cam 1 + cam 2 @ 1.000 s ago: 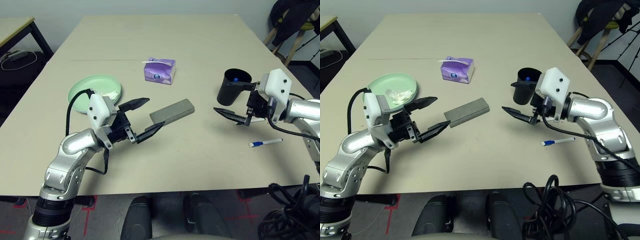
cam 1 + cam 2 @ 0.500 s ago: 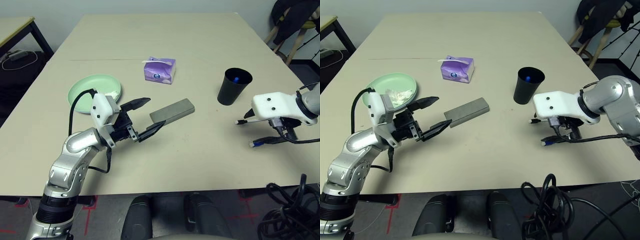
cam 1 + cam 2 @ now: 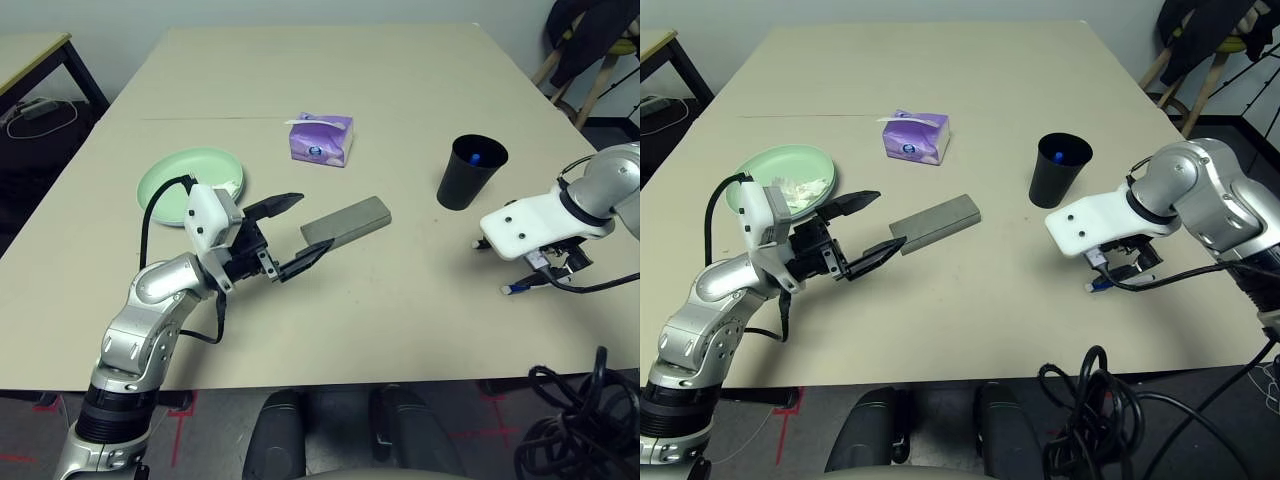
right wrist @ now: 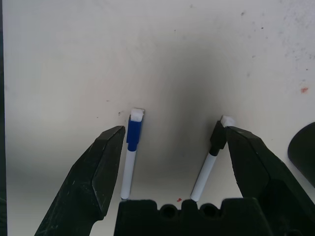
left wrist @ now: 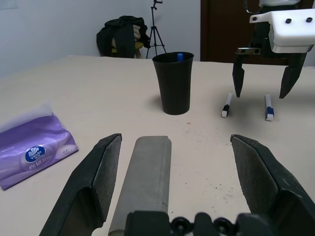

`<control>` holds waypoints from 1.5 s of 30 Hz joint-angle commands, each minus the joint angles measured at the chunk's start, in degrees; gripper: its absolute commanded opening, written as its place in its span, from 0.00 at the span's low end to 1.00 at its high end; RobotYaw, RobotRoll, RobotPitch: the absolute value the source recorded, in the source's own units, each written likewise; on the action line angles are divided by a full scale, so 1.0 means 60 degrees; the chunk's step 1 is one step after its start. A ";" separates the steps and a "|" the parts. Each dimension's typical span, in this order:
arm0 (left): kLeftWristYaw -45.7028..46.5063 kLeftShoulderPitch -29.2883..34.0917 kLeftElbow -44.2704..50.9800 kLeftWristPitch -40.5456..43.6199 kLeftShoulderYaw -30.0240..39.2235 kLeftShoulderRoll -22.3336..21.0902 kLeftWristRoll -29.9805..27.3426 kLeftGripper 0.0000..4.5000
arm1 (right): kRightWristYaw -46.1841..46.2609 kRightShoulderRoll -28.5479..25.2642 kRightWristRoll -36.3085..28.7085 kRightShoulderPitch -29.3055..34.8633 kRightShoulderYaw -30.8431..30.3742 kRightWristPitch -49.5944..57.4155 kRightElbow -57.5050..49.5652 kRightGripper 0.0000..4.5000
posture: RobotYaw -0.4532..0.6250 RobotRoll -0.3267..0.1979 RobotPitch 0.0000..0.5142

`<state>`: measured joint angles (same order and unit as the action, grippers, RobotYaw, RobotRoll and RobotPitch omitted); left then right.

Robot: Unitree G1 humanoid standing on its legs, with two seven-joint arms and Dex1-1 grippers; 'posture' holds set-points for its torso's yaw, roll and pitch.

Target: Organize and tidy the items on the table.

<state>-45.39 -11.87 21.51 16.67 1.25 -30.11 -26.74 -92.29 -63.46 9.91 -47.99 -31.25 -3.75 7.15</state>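
Observation:
Above the table (image 3: 400,80), my left gripper (image 3: 312,221) is held open, its two fingers higher than the grey glasses case (image 3: 345,221) without touching it. My right gripper (image 4: 172,142) is open and points straight down, hovering over two white pens, one blue-capped (image 4: 130,152) and one black-capped (image 4: 209,162). Just behind it stands the black cup (image 3: 471,172) with a blue-tipped pen inside. The mint green plate (image 3: 190,175) holds crumpled tissue (image 3: 222,188). The purple tissue box (image 3: 321,139) sits further back.
A smaller black-legged table (image 3: 30,50) stands at the far left. A chair draped with dark clothes (image 3: 590,40) is at the back right. Black cables (image 3: 580,420) lie on the floor by the table's front right corner.
My right arm has swung from beside the black cup toward the front edge and turned its open gripper downward over the pens. The left gripper has hardly moved.

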 commanded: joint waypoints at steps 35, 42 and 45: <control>-0.0131 -0.0088 0.0012 0.0138 -0.0033 -0.0240 -0.0043 1.00 | 0.0320 -0.0108 0.1485 0.1953 0.0672 0.0898 -0.1414 1.00 | 0.44 0.62 0.30; -0.0183 -0.0098 0.0014 0.0168 -0.0052 -0.0274 -0.0063 1.00 | 0.0505 0.0012 0.1779 0.2320 0.0846 0.1837 -0.1941 1.00 | 0.43 0.62 0.31; -0.0199 -0.0117 -0.0034 0.0164 -0.0062 -0.0278 -0.0058 1.00 | 0.0567 -0.0027 0.1895 0.2420 0.0908 0.1914 -0.2009 1.00 | 0.43 0.62 0.31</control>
<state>-46.15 -12.78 21.44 17.24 1.15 -31.40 -26.91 -89.21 -63.34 20.69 -34.39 -26.68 7.34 -4.11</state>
